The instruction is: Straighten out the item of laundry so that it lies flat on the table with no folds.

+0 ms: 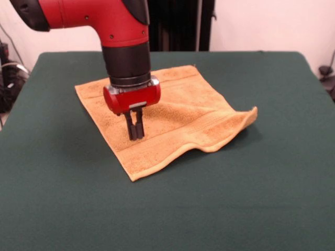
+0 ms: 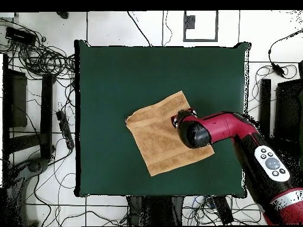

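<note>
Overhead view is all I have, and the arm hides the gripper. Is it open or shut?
Observer: Shut. In the front view the gripper points straight down at the towel, with its jaws together.
Operator: Does it touch the towel?
Observer: The tips seem to reach the cloth near one edge. I cannot tell whether they pinch it.
Operator: Does the towel lie flat?
Observer: Not yet. One corner curls up off the table, and the edge beside it is wavy.
</note>
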Controlling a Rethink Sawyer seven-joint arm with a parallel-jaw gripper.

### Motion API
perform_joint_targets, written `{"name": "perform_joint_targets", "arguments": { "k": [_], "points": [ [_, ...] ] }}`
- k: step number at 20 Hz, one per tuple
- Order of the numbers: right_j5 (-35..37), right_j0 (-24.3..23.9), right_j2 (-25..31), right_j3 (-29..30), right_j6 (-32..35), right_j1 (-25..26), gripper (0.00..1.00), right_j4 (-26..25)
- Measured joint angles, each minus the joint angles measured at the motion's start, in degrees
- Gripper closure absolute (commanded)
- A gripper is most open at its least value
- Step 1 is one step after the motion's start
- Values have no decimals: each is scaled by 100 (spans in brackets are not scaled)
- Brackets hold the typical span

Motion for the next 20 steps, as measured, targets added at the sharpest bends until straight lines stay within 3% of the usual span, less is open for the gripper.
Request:
{"name": "perform_joint_targets", "arguments": {
  "k": [7, 20],
  "points": [
    [-43, -87, 43, -10, -5, 216, 100, -125],
    [-622, -687, 392, 219, -267, 480, 100, -329]
  ]
}}
